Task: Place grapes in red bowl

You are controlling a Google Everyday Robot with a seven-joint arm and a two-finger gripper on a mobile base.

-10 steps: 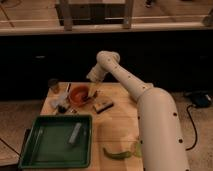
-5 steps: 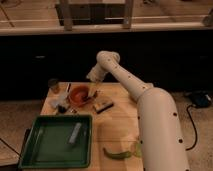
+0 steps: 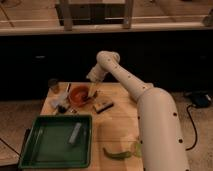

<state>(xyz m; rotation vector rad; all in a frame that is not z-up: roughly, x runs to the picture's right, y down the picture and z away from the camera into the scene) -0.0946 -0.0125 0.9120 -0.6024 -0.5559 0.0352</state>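
Observation:
The small orange-red bowl (image 3: 78, 94) sits at the back left of the wooden table (image 3: 117, 130). My white arm reaches from the lower right across the table, and my gripper (image 3: 92, 93) hangs low at the bowl's right rim. I cannot make out the grapes; they may be hidden at the gripper or inside the bowl.
A rectangular green tray (image 3: 45, 150) lies at the front left with a pale bottle-like item (image 3: 75, 133) in it. A small dark cup (image 3: 53, 85) and a white object (image 3: 60, 102) stand left of the bowl. A flat brown block (image 3: 102, 105) lies right of it. A green item (image 3: 117, 153) lies at the front.

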